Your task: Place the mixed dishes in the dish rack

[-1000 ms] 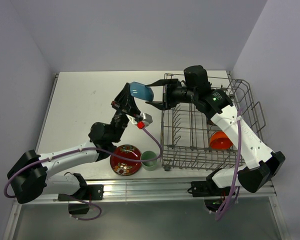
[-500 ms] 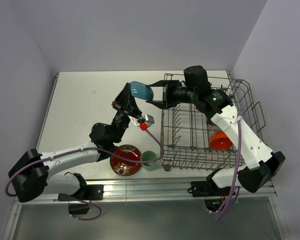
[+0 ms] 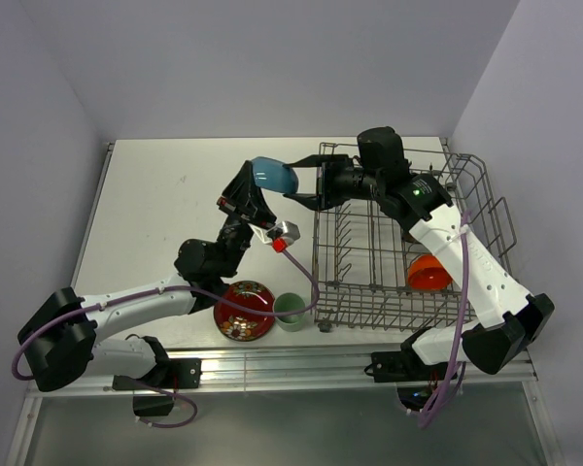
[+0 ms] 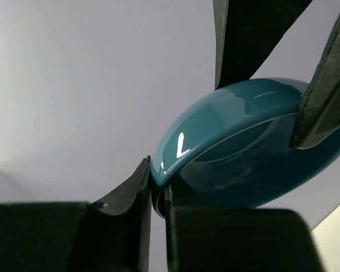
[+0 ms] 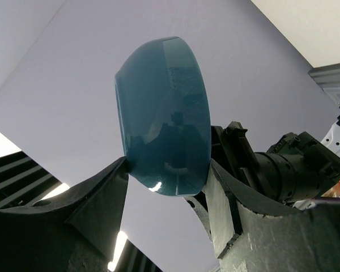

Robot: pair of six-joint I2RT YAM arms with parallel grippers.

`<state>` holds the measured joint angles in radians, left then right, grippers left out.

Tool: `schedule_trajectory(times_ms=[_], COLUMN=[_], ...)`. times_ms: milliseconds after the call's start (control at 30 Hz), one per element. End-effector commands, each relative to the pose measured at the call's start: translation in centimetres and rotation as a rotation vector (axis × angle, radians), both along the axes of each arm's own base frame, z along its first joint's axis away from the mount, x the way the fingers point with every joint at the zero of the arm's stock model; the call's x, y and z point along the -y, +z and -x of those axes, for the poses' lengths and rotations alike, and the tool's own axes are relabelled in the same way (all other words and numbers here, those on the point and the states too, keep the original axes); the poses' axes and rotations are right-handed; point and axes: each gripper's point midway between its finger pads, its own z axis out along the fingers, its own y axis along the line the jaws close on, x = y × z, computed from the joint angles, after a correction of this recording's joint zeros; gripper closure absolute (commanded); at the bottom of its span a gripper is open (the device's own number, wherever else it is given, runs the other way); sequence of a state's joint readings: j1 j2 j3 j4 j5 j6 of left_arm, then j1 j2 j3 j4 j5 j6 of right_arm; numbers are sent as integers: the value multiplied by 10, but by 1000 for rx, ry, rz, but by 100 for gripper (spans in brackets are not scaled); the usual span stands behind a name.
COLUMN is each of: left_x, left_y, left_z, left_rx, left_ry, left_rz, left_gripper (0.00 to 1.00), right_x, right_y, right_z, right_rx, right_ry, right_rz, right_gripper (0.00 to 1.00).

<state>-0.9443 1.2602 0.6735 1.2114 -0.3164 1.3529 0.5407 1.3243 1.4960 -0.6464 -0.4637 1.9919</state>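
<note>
Top external — white tbl [image 3: 165,194] w/ dish rack [image 3: 369,291], lilac walls [image 3: 272,58].

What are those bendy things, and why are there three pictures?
They are two robot arms, each ending in a two-finger pincher called a gripper. One picture looks down from above; the other two come from small cameras on the wrists, showing things close up. On the white table sit a red patterned plate, a pale green cup and a wire dish rack with an orange-red bowl inside. In the air, the left gripper pinches the rim of a blue bowl, and the right gripper presses its sides.
</note>
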Motion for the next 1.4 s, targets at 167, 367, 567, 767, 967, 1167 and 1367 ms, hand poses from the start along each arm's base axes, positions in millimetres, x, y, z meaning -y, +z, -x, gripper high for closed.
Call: schedule_trajectory(times_ms=[167,367,567,767,967,1167,1367], left_x=[15,15,10,6,-7,-44,-72], left_y=[-11,-14,-12,-6,-9,-10,-11], left_z=[6,6,6,5,3,-11,-45], left_rx=[-18,-28,-37,-33,-49,-101,-207], left_ry=[-65,-71,-66,-61,-35,35,91], left_rz=[-27,-26,3,43,73,220,438], left_gripper=[69,52,14,1,1,1,1], right_x=[6,10,13,18,34,78,145], right_y=[45,45,44,37,36,26,-2], right_z=[-9,-10,-9,-6,-8,-19,-16], right_rx=[138,143,144,137,166,226,246], right_ry=[-68,-87,-89,-98,-135,-223,-335], right_rz=[-98,-94,-77,-48,-1,140,361], right_gripper=[100,100,100,100,100,100,100])
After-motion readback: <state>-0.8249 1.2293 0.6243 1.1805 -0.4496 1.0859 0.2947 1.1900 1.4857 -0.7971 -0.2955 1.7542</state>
